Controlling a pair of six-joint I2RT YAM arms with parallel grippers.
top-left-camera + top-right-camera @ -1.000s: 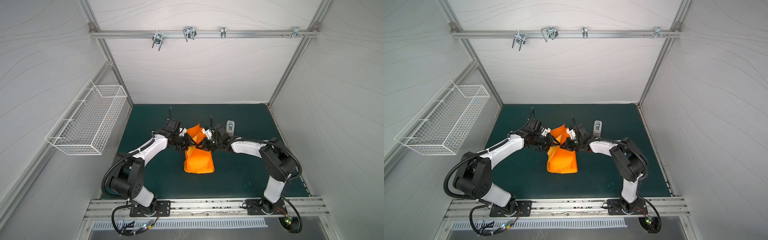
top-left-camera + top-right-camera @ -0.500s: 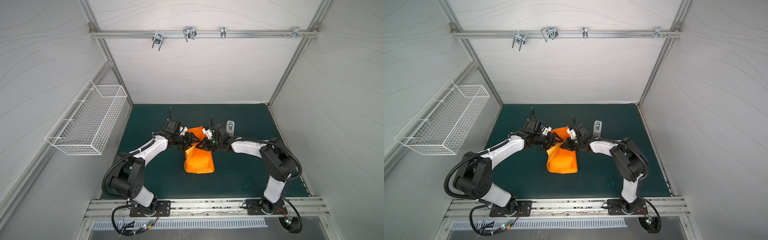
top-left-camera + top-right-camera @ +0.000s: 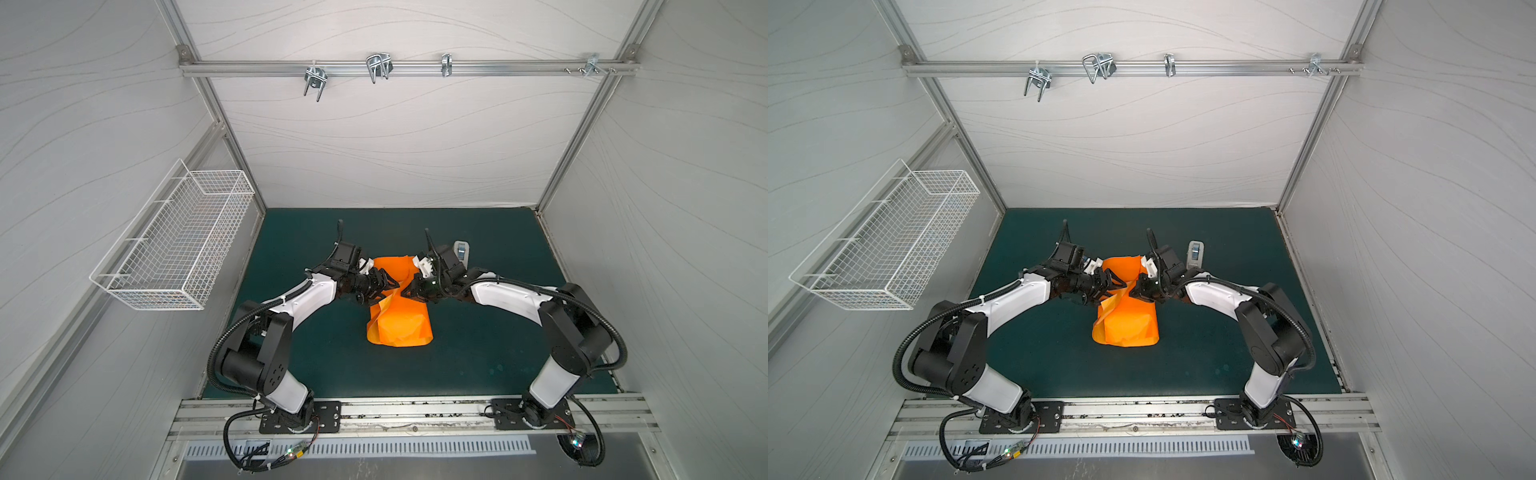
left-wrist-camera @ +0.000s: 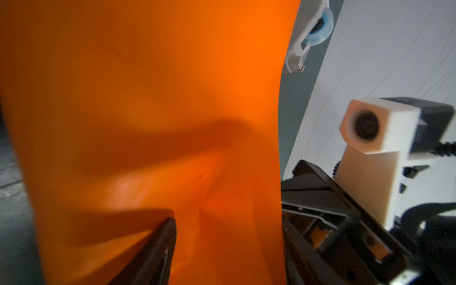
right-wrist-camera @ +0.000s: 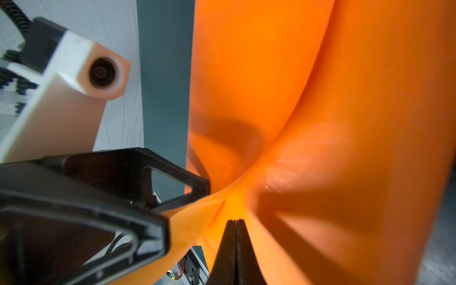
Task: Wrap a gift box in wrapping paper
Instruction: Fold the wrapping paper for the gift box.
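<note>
Bimanual cell, shown in both top views. One dark green bench (image 3: 498, 340) carries one sheet of wrapping paper (image 3: 399, 328), one tape dispenser (image 3: 461, 251) and two arms. The left arm (image 3: 307, 297) and the right arm (image 3: 507, 293) meet tip to tip over the far half of the sheet.

The wrapping paper lies near the bench's centre as one creased mound. Its near part is folded low, and its far part stands up as a single flap between the two tips. The gift box cannot be made out, as the paper hides whatever lies under it.

The left end effector (image 3: 1117, 284) has its two fingers spread, and one finger (image 4: 153, 254) lies against the flap's face. The right end effector (image 5: 236, 220) has its two fingers pressed together, pinching the flap where the creases converge.

The tape dispenser stands just beyond the right wrist, apart from the paper. One wire basket (image 3: 174, 249) hangs on the left wall. One rail (image 3: 415, 68) on the back wall bears four metal fittings.
</note>
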